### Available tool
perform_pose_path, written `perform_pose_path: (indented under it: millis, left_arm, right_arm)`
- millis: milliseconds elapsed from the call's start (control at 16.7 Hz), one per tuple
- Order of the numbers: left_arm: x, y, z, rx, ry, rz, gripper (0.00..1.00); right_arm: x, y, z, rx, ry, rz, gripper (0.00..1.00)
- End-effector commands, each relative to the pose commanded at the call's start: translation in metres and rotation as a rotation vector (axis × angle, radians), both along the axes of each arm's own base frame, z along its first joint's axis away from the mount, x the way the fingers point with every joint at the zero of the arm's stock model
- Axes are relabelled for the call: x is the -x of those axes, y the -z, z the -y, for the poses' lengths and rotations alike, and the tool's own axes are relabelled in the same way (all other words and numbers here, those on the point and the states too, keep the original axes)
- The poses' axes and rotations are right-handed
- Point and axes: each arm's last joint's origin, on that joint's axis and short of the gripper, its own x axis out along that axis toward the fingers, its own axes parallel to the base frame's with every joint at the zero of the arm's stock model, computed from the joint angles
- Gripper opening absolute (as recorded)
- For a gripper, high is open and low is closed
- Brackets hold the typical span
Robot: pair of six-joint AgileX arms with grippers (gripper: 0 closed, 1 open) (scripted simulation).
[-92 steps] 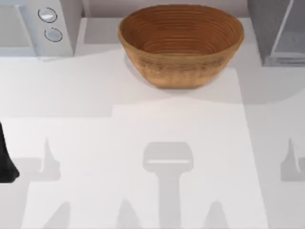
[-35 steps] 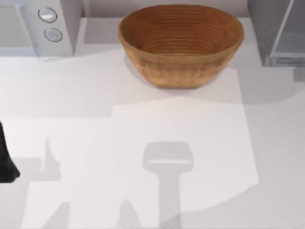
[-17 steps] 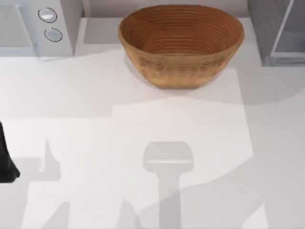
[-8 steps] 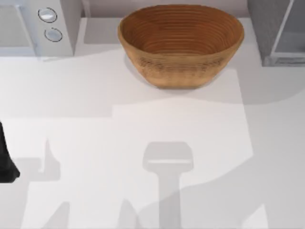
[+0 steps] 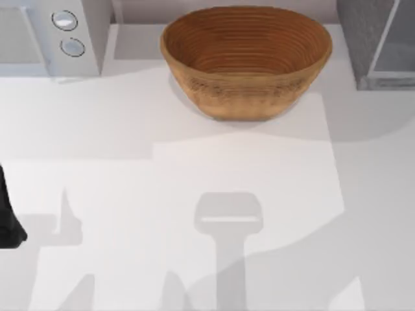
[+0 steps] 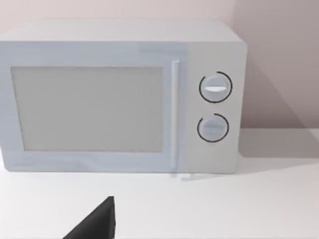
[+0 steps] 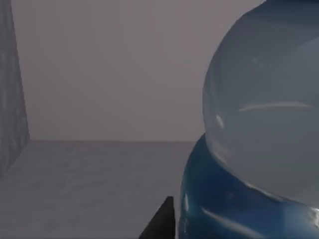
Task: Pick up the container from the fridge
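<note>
The container (image 7: 264, 124), rounded and glossy, blue below with a pale grey bulge above, looms very close in the right wrist view. It stands on the grey floor inside the fridge (image 7: 75, 174). A dark part of my right gripper (image 7: 160, 223) shows right beside its blue lower part. From above, the fridge (image 5: 376, 42) sits at the table's back right, dark grey and speckled with a pale glassy panel. My left gripper (image 5: 8, 223) stays parked at the table's left edge, facing the white appliance.
A big brown woven basket (image 5: 246, 58) stands at the back middle. A white appliance with two round knobs (image 5: 58, 35) (image 6: 119, 99) occupies the back left. A broad arm shadow lies across the front right of the white table (image 5: 130, 129).
Since 5.5 s ago the right arm's shadow has left the table's right edge, and a broad shadow has spread over the front right. Over the last second nothing has visibly moved.
</note>
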Motion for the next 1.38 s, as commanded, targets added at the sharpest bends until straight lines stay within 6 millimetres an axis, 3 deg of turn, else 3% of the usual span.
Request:
perform_pose_path:
  millis: [240, 660, 1020, 1200, 1380]
  left_arm:
    - [0.000, 0.000, 0.000, 0.000, 0.000, 0.000, 1.00]
    - [0.000, 0.000, 0.000, 0.000, 0.000, 0.000, 1.00]
    - [0.000, 0.000, 0.000, 0.000, 0.000, 0.000, 1.00]
    - [0.000, 0.000, 0.000, 0.000, 0.000, 0.000, 1.00]
    - [0.000, 0.000, 0.000, 0.000, 0.000, 0.000, 1.00]
  right_arm:
    - [0.000, -0.002, 0.001, 0.000, 0.003, 0.002, 0.00]
    - [0.000, -0.048, 0.001, -0.001, 0.003, 0.000, 0.00]
    - [0.004, -0.050, 0.000, -0.002, -0.004, 0.002, 0.00]
    - [0.025, -0.055, -0.001, 0.001, -0.013, 0.013, 0.00]
    - [0.064, -0.047, 0.000, -0.007, -0.006, -0.015, 0.00]
